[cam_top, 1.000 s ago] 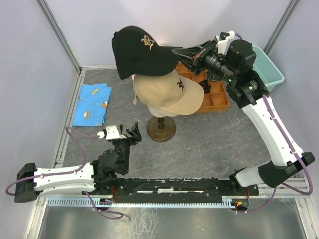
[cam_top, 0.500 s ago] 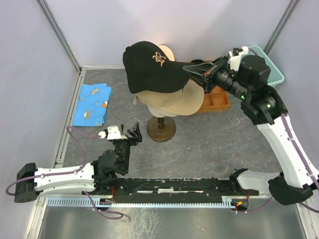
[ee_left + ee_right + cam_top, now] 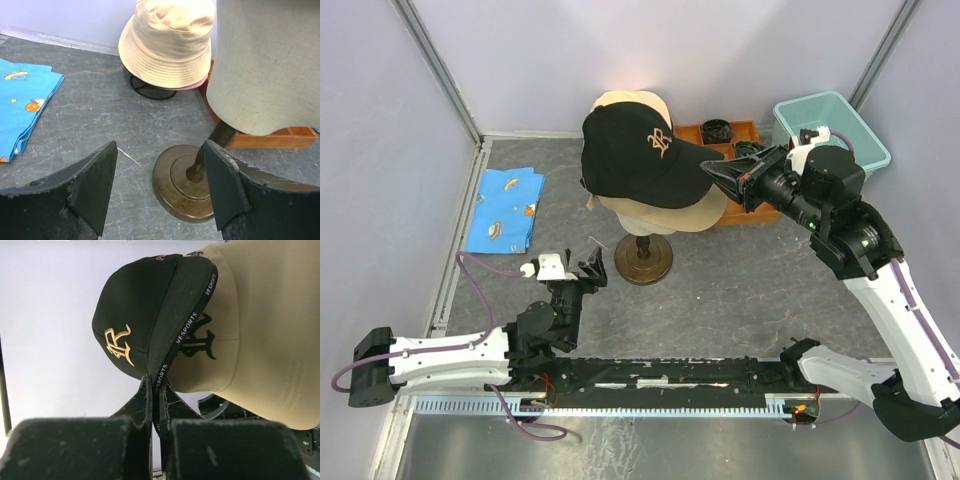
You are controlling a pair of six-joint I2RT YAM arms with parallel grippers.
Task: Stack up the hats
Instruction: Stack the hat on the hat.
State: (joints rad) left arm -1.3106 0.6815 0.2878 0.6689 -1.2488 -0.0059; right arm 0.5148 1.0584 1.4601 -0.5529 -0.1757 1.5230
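Your right gripper point(image 3: 720, 177) has the black cap point(image 3: 635, 155)

Its jaws are pinched tight on the brim; the cap sits just ahead, over the tan cap point(image 3: 708, 207). Your left gripper point(image 3: 590, 266) stands wide, holding nothing.

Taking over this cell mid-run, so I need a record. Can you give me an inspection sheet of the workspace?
Surface: grey stone-look tabletop, faint pale scratches.
Job's things: black fabric cap with gold logo over tan cap with black emblem on the cream mannequin head; beige bucket hat over a pink hat behind.
Clutter: blue patterned cloth; orange compartment tray; teal plastic tub.
Grippers: left gripper open, empty, near brown stand; right gripper shut on black cap's brim.
Cables: purple cable loops at left arm, clear of hats.
Surroundings: pale lilac walls, metal frame posts.
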